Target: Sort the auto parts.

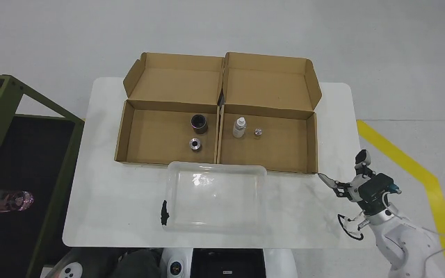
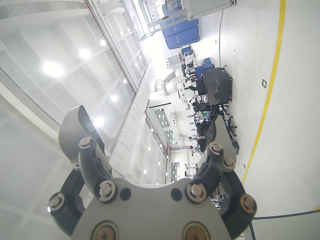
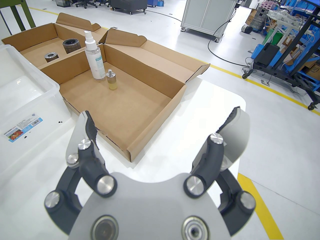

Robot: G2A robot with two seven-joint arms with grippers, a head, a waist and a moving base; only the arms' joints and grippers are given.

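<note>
1. The right gripper (image 3: 161, 118) is hovering over the front right corner of the table (image 1: 104, 174), just off the near corner of the right cardboard box (image 3: 130, 106). Its jaws are standing wide apart and gripping nothing.
2. The left gripper (image 2: 147, 121) is pointing off into the hall, away from the table. Its jaws are also spread wide, with nothing between them.
3. The right cardboard box is holding a spray bottle (image 3: 95, 61) standing upright. A small capped fitting (image 3: 112, 81) is sitting just beside the bottle, also upright. Both are sitting toward the wall shared with the other box.
4. The left cardboard box (image 1: 128, 132) is sitting flush against the right one, both with flaps open toward the far side. A dark cylindrical sleeve (image 1: 199, 123) is standing inside it, with a metal ring (image 1: 195, 144) lying near it on the front side.
5. A clear plastic bin (image 1: 217, 165) is sitting in front of both boxes, straddling their shared wall.
6. A small black part (image 1: 164, 212) is lying on the table by the bin's front left corner. I can't tell whether it is touching the bin.
</note>
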